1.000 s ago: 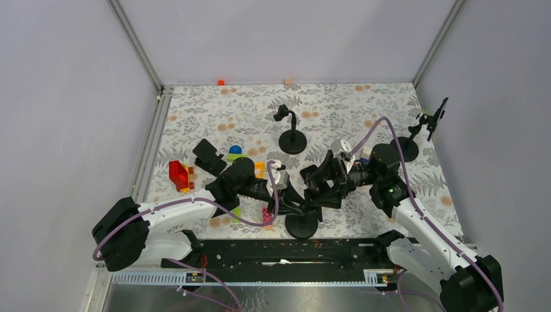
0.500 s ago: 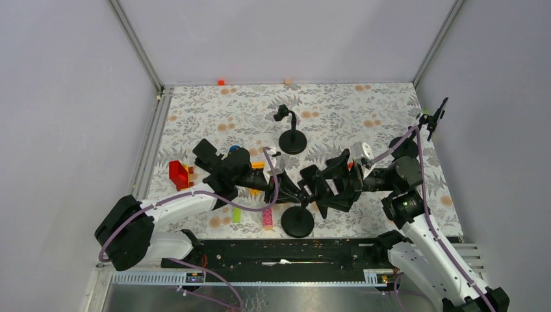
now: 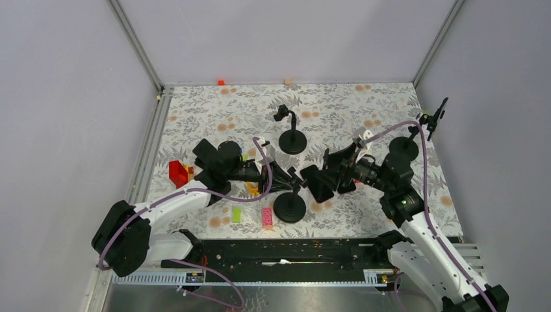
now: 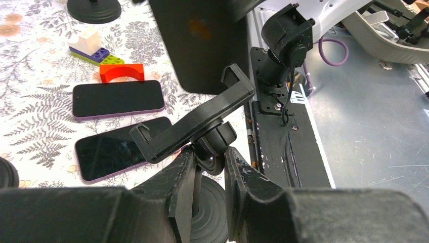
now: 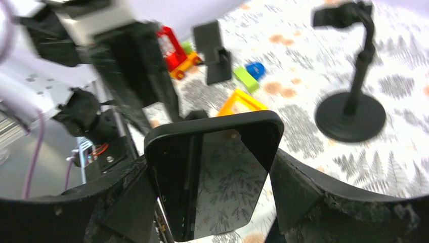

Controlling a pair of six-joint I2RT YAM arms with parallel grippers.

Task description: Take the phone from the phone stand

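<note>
My right gripper (image 3: 330, 177) is shut on the black phone (image 3: 320, 184), fingers on its two long edges, and holds it above the table. The phone (image 5: 217, 152) fills the gap between those fingers (image 5: 291, 174). It is clear of the phone stand (image 3: 289, 207), a black round-based stand just to its left. The stand's clamp (image 4: 195, 124) is empty. My left gripper (image 4: 208, 154) is shut on the stand's neck just under the clamp, with the round base below the fingers. The phone's dark back (image 4: 202, 40) hangs to the right of the clamp.
Two more phones (image 4: 116, 98) (image 4: 119, 149) lie flat on the floral table. A second stand (image 3: 292, 138) is behind, a third (image 3: 406, 148) at the right wall. Loose toy blocks (image 3: 179, 174) (image 3: 267, 216) lie left of the stand. A black rail (image 3: 279, 250) runs along the near edge.
The phone has come out of the clamp and moved right with my right gripper. My left gripper has carried the stand back from the near edge and to the left.
</note>
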